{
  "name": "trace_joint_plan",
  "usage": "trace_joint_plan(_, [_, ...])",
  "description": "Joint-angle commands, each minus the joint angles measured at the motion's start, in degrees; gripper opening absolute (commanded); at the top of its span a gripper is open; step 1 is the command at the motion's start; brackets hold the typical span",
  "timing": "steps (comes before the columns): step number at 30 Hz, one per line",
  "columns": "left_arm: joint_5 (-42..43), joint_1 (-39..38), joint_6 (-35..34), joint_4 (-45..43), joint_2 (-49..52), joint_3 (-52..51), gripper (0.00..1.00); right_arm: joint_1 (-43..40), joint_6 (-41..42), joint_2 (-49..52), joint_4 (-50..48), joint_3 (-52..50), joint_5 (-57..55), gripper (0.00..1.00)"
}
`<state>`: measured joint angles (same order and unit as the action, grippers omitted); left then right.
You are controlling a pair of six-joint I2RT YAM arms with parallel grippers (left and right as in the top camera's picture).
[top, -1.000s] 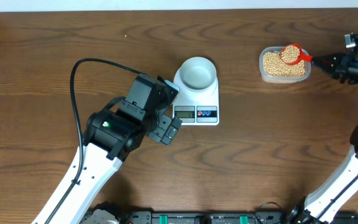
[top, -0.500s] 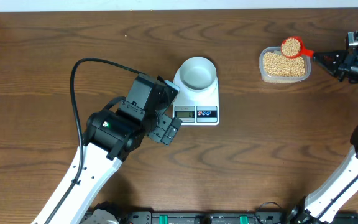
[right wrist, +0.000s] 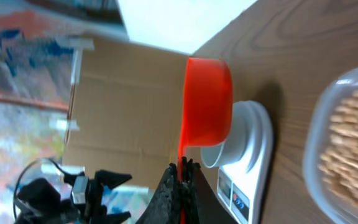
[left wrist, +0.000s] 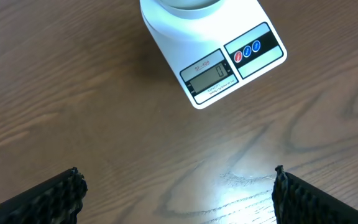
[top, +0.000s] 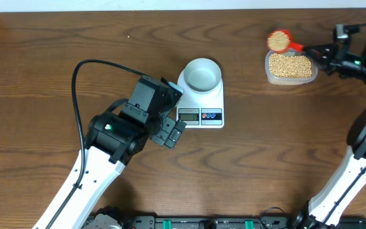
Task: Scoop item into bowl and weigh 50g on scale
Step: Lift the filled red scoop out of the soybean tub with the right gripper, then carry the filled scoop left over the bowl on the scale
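While the left pincer [left wrist: 179,202] gapes wide before the scale [left wrist: 229,62], the right pincer [right wrist: 180,186] clamps a red scoop [right wrist: 209,102], beans [top: 276,41] heaped beyond its tips.

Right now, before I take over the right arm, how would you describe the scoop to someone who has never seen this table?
Go to the far right corner of the table, where a clear tub of tan beans sits. Just past the tub's left end is a small scoop full of beans, its handle pinched by the right gripper. It is the only bright red thing there.
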<state>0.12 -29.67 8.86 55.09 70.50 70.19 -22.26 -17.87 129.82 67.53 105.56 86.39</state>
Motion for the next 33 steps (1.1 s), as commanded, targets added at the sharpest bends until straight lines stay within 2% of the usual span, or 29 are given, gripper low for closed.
trace_joint_plan(1, [0.3,0.2,0.3,0.0,-0.1,0.3,0.98,4.3,-1.4,0.4,-0.9,-0.3,3.1,0.01])
trace_joint_plan(10, [0.3,0.2,0.3,0.0,-0.1,0.3,0.98,16.0,1.7,0.4,-8.3,-0.3,2.7,0.01])
trace_joint_plan(16, [0.4,0.2,0.3,0.0,-0.1,0.3,0.98,21.9,4.2,0.4,-13.6,-0.3,-5.8,0.01])
trace_joint_plan(26, [0.4,0.2,0.3,0.0,-0.1,0.3,0.98,24.3,4.1,0.4,-16.5,-0.3,-14.8,0.01])
trace_joint_plan(33, [0.3,0.2,0.3,0.0,-0.1,0.3,0.98,25.6,2.3,0.1,-16.1,-0.3,-15.8,0.01])
